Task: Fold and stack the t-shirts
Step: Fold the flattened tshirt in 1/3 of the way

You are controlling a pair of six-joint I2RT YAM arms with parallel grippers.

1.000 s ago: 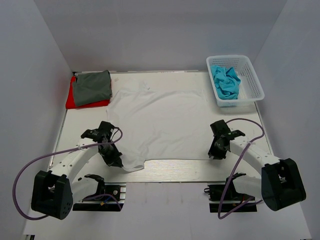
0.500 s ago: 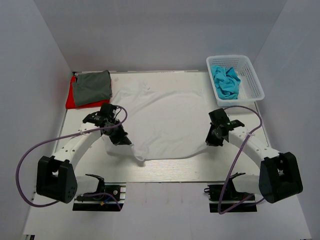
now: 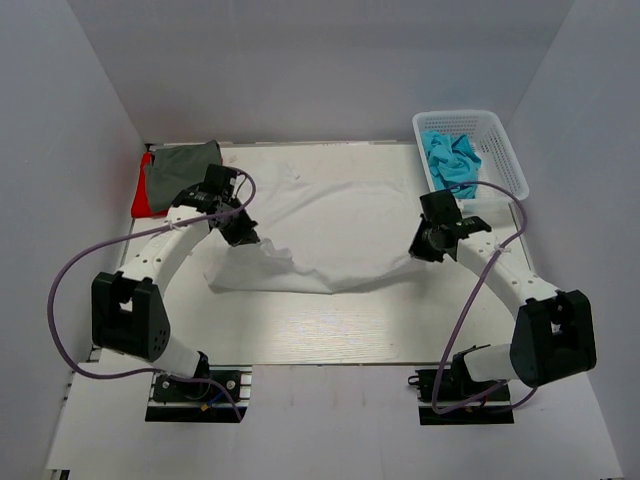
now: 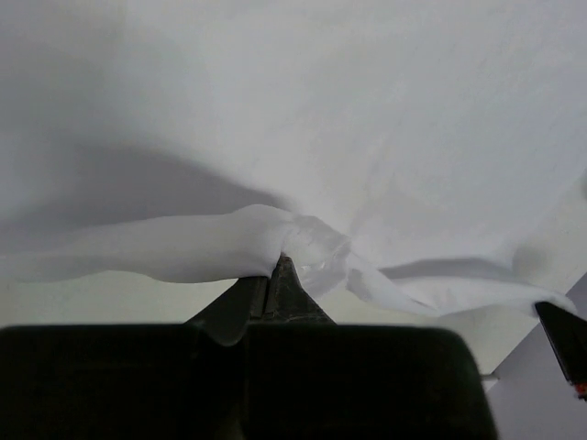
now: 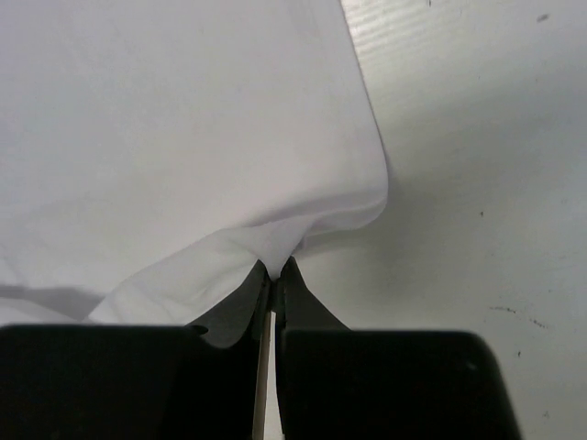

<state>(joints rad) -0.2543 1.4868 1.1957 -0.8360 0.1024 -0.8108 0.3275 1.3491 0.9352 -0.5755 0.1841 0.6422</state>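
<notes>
Found a white shirt (image 3: 340, 225) of thin, soft, matte cloth sprawled across the middle of a pale, wood-grained table (image 3: 350, 335), flat along the far half, lifted along the near edge and sagging there in a shallow curve with rumpled folds. Saw the left gripper (image 4: 280, 268) clamped on the near-left edge, with black tapered fingers pressed together and a crumpled knot of cloth bunched right at the tips, draping away to both sides. Saw the right gripper (image 5: 275, 270) likewise closed on the near-right edge, with a small peak of fabric pinched between the tips, smooth cloth spreading off to the left and bare table to the right. Noted a grey shirt (image 3: 183, 175) folded flat atop a red shirt (image 3: 143, 203) at the far-left corner, just beside the white sleeve. Noted crumpled turquoise shirts (image 3: 450, 162) heaped in a rectangular white plastic mesh basket (image 3: 508, 165) at the far-right corner.
</notes>
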